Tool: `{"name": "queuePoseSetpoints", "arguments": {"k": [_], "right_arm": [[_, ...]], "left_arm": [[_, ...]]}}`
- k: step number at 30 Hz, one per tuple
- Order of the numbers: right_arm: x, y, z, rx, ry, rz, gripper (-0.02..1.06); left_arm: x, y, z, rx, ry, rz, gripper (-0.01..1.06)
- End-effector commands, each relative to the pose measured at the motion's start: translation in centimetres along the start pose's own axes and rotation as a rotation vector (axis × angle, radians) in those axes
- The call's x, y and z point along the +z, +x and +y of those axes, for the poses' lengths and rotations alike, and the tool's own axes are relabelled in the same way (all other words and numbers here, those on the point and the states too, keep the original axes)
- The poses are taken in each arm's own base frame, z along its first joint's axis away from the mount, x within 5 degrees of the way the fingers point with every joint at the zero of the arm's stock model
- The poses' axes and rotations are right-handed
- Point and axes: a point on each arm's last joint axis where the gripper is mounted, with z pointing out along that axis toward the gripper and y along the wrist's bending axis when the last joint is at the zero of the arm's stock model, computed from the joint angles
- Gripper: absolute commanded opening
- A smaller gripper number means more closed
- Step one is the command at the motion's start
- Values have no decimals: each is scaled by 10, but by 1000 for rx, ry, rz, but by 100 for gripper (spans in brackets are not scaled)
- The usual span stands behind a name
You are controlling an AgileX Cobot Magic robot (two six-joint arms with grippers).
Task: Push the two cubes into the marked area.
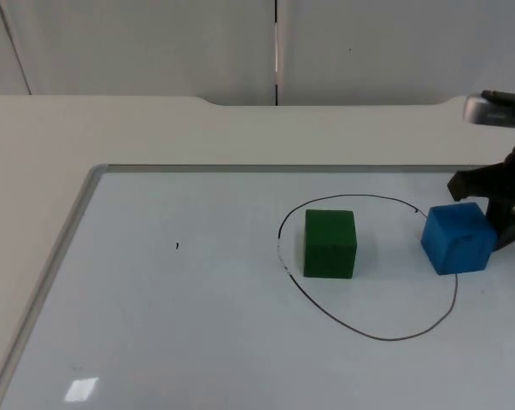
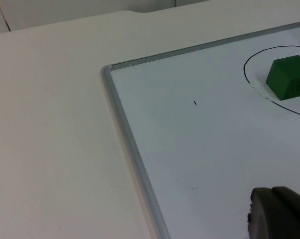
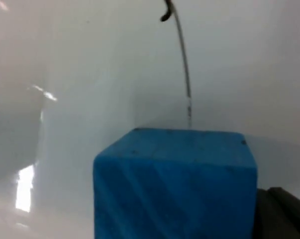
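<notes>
A green cube point(image 1: 330, 244) point(image 2: 289, 77) stands inside the hand-drawn black circle point(image 1: 385, 339), near its left side. A blue cube point(image 1: 459, 237) point(image 3: 174, 184) sits across the circle's right edge, partly inside the line. My right gripper point(image 1: 496, 213) is right behind the blue cube on its right side, touching or almost touching it; the right wrist view has the cube close up, with the drawn line point(image 3: 185, 74) running away beyond it. My left gripper point(image 2: 279, 215) waits high over the whiteboard, well to the left of the green cube.
The circle is drawn on a whiteboard with a grey metal frame point(image 1: 78, 213) point(image 2: 130, 144) lying on the white table point(image 1: 35, 145). A small black mark point(image 1: 177, 247) sits on the board to the left. The grey partition wall point(image 1: 155, 43) stands behind.
</notes>
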Motion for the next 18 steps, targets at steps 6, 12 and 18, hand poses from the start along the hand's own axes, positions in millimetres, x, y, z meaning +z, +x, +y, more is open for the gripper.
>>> {"name": "queuePoseSetpoints", "arguments": {"k": [6, 12, 18], "right_arm": [[2, -2, 17, -26, -13, -25, 0], [3, -2, 25, -33, -24, -31, 0], [4, -1, 30, -40, -30, -34, 0]], "left_arm": [[1, 0, 0, -4, 4, -11, 0], [1, 0, 0, -4, 4, -11, 0], [1, 0, 0, 0, -3, -11, 0]]}}
